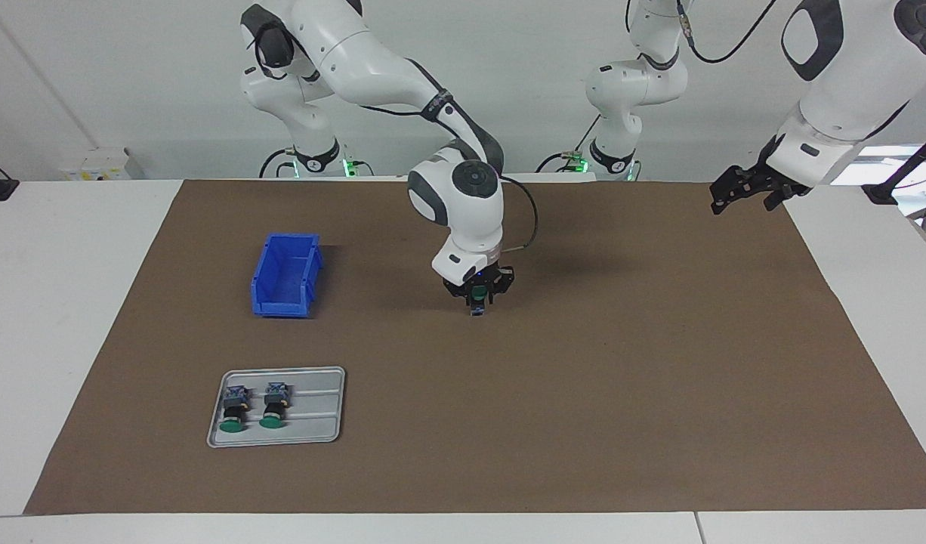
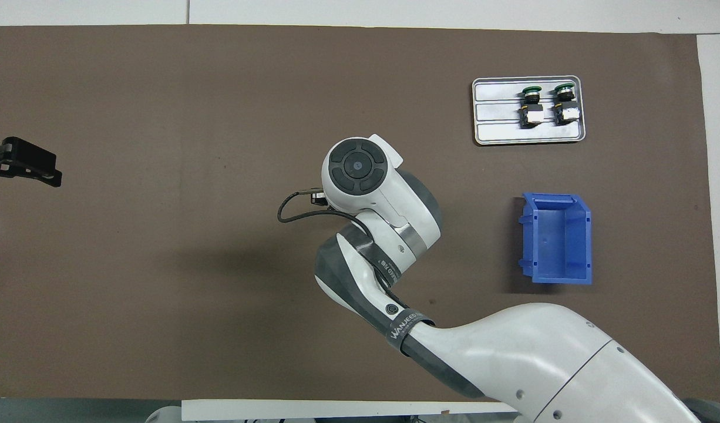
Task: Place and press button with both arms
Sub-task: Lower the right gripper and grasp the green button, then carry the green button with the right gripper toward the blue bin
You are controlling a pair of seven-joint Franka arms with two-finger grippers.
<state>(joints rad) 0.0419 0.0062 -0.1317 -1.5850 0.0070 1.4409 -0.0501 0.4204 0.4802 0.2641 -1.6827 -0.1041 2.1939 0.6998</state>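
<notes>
A button (image 1: 476, 296) with a green cap stands upright on the brown mat (image 1: 584, 393) at the middle of the table, its blue-grey block on the mat. My right gripper (image 1: 478, 293) points straight down over it, right around its cap. In the overhead view the right arm's wrist (image 2: 360, 176) hides that button and the gripper. My left gripper (image 1: 739, 195) hangs in the air over the mat's edge at the left arm's end of the table. It also shows in the overhead view (image 2: 25, 167). The left arm waits there.
A grey metal tray (image 1: 319, 423) (image 2: 501, 132) with two more green-capped buttons (image 1: 233, 408) (image 1: 274, 404) lies toward the right arm's end, farther from the robots. An open blue bin (image 1: 285, 276) (image 2: 557, 238) stands nearer to the robots than the tray.
</notes>
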